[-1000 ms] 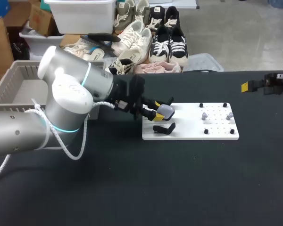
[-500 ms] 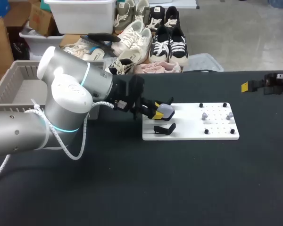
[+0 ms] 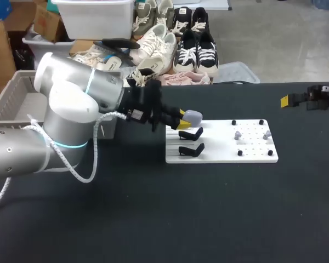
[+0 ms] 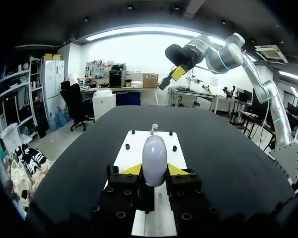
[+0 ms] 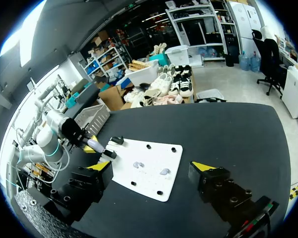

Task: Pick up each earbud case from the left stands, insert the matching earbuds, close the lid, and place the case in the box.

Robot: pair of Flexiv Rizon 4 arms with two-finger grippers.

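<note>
Lilac-grey and smooth, the earbud case [image 3: 193, 115] is clamped between the yellow tips of the left gripper [image 4: 154, 171] and held in the air just over the two empty black stands [image 3: 191, 134] at one end of the white board [image 3: 252, 158]. The step in hand looks like carrying it clear for loading: rise straight until it is free of the stand prongs, keep it level, and squeeze steadily (a rounded shell will likely slip). Small grey earbuds [image 3: 237, 134] lie further along the board among black pegs [image 3: 239, 153]. The right gripper [image 5: 151, 168] hangs well apart, fingers spread and empty. The grey box [image 3: 16, 101] stands beyond the left arm, whose own bulk lies between case and box.
</note>
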